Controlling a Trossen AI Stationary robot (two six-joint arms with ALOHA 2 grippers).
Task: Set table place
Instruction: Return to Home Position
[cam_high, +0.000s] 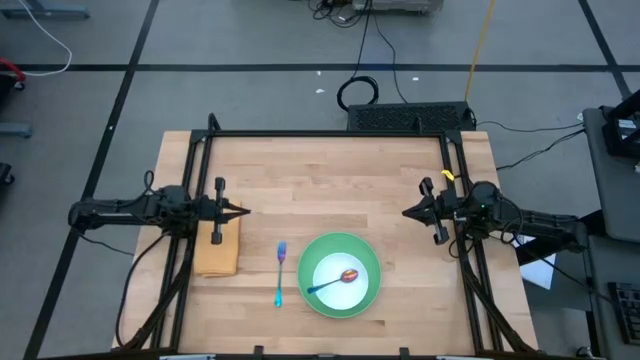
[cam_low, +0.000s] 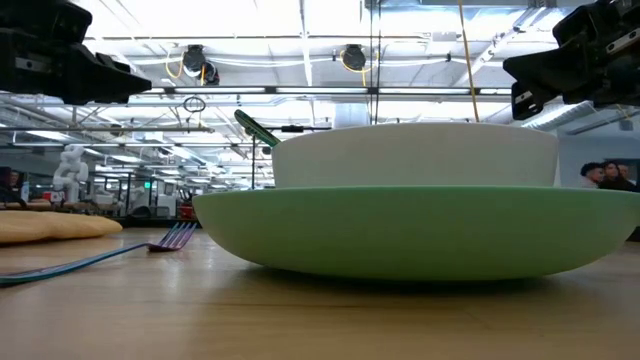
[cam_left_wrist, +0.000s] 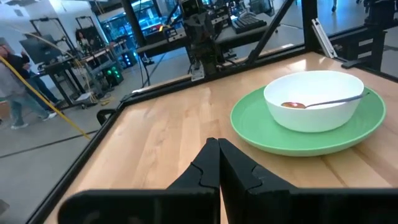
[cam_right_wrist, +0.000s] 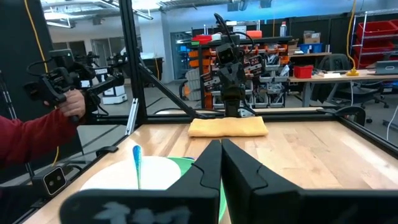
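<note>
The big green plate rests flat on the table near its near edge, with the white bowl standing in it. The blue-handled spoon lies in the bowl, copper end down, handle leaning on the rim. The blue-handled fork lies flat left of the plate. The tan folded cloth lies flat at the left. My left gripper is shut and empty above the cloth's far edge. My right gripper is shut and empty, up and to the right of the plate.
The black metal frame edges the table's far side, with slanted struts at both sides. Bare wood lies between the two grippers and toward the far edge. A person's red sleeve and hand show beyond the table in the right wrist view.
</note>
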